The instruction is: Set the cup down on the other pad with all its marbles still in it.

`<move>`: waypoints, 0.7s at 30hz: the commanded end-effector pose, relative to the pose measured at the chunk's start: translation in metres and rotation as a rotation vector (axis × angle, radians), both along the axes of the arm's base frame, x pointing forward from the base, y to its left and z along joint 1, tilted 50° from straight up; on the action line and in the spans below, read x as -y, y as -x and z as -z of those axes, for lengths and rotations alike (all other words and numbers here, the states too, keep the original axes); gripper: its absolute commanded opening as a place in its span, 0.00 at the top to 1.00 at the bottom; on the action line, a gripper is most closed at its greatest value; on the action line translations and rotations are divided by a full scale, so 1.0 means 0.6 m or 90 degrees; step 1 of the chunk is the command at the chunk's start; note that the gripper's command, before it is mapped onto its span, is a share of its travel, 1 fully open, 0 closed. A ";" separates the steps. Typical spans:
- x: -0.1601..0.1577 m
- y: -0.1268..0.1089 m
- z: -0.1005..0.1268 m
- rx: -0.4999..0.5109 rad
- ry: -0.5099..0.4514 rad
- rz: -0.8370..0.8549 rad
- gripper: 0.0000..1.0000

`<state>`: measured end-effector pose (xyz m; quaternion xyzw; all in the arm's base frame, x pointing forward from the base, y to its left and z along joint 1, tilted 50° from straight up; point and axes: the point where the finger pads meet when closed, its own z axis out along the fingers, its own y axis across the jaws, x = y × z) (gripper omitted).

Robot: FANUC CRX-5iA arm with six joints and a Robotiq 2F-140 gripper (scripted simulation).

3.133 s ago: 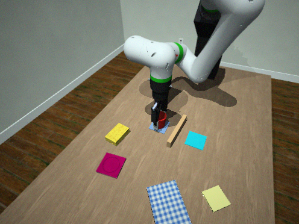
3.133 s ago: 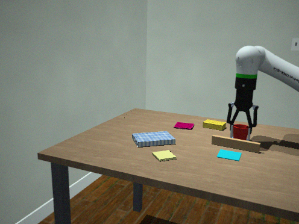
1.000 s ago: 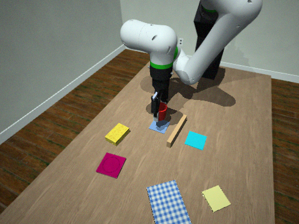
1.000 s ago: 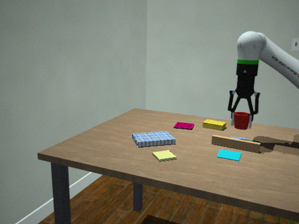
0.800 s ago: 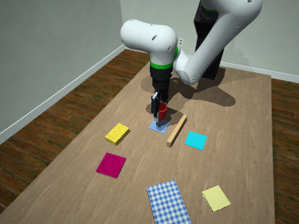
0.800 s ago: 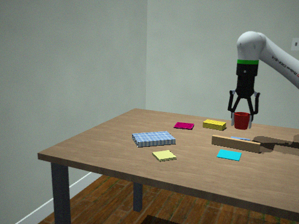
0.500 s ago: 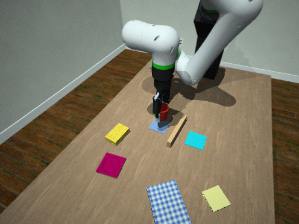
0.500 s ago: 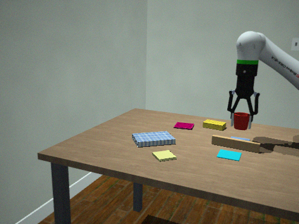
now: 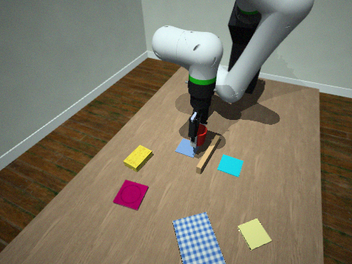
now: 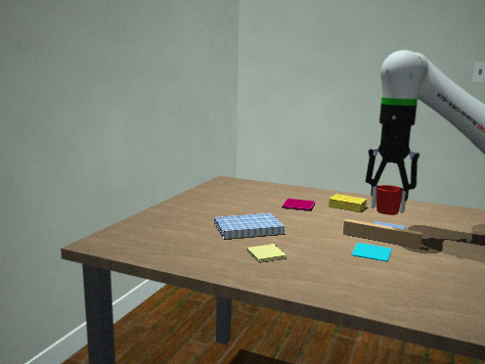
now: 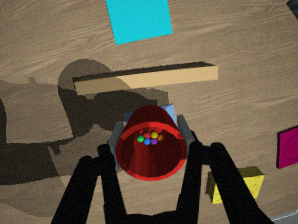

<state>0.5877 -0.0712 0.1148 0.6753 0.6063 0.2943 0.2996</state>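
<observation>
My gripper [image 10: 389, 200] is shut on a red cup [image 10: 389, 199] and holds it upright in the air above the light blue pad [image 9: 186, 147]. The cup also shows in the top view [image 9: 201, 135] and in the wrist view [image 11: 152, 145], where several coloured marbles [image 11: 150, 139] lie at its bottom. A wooden rail [image 9: 208, 154] lies on the table between the light blue pad and the cyan pad [image 9: 231, 165]. In the wrist view the rail [image 11: 147, 80] lies just beyond the cup and the cyan pad [image 11: 137, 7] beyond the rail.
A yellow sponge block [image 9: 138, 157], a magenta pad [image 9: 130, 194], a blue checked cloth block [image 9: 198, 238] and a pale yellow pad [image 9: 254, 233] lie on the near half of the table. The arm's base [image 9: 245, 42] stands at the far end.
</observation>
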 end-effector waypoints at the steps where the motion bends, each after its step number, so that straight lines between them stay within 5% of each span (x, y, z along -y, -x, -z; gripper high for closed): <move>1: -0.034 -0.004 -0.001 0.000 0.001 0.001 0.51; 21: -0.168 -0.016 -0.006 0.000 0.001 0.001 0.51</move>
